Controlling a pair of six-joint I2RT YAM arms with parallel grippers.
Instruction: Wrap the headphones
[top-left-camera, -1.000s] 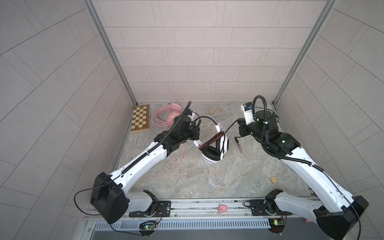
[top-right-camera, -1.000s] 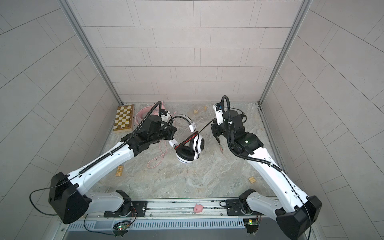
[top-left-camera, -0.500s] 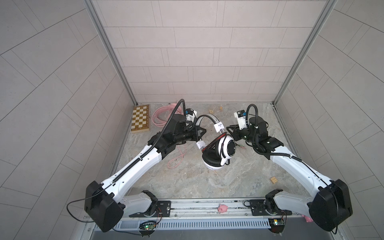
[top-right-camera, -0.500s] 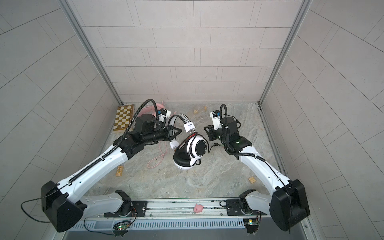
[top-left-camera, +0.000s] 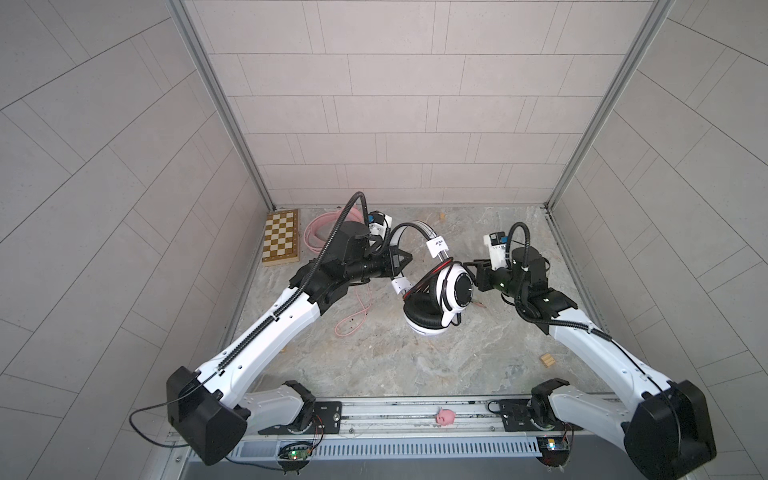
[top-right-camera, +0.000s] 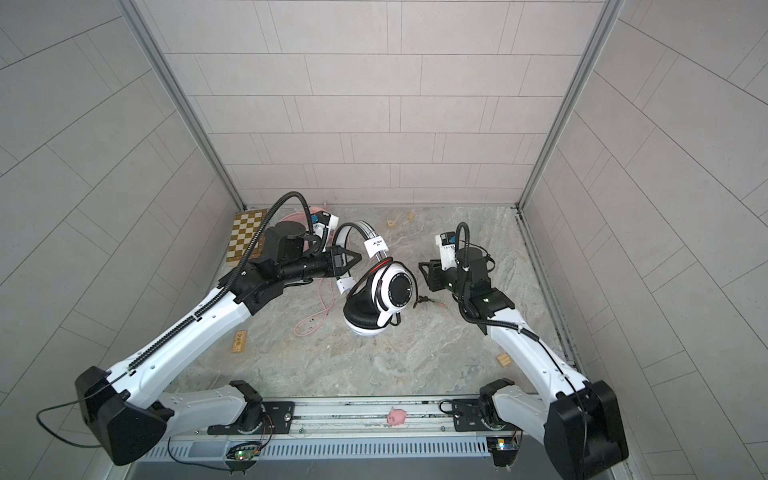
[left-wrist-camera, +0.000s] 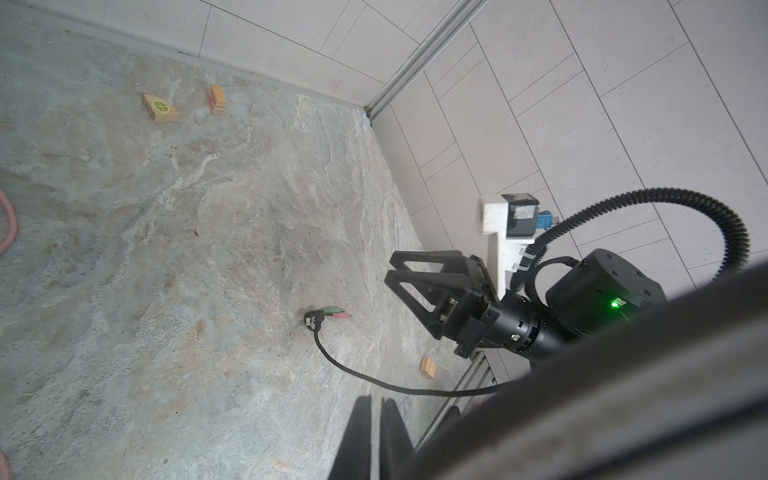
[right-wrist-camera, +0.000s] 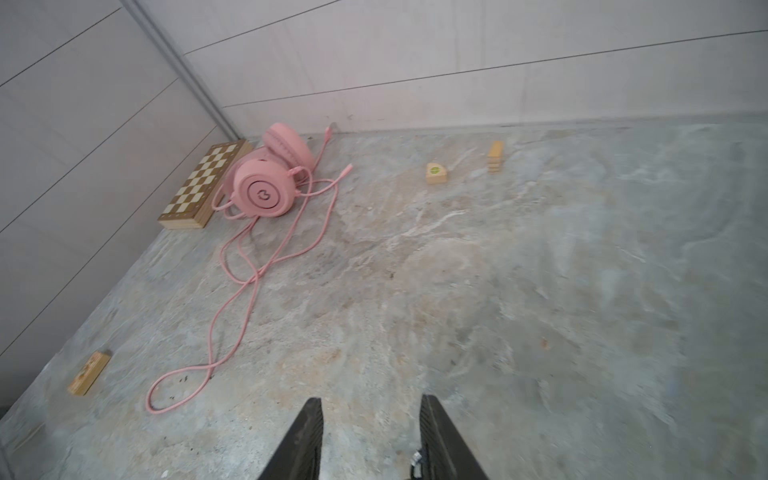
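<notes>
The white headphones with black ear pads hang tilted above mid-table, the lower cup off the surface. Their headband hangs over my left gripper, which is shut; nothing shows between its tips. Their black cable trails loose to a plug lying on the table. My right gripper is open and empty, just right of the upper cup. The pink headphones lie at the back left, their pink cable loose.
A folded chessboard lies against the back-left wall. Small wooden blocks are scattered about. A pink pig figure sits on the front rail. Tiled walls close in three sides.
My right gripper came down beside the white headphones, opened and let go of the black cable, whose plug now lies on the table. The left arm kept holding up the headphones.
</notes>
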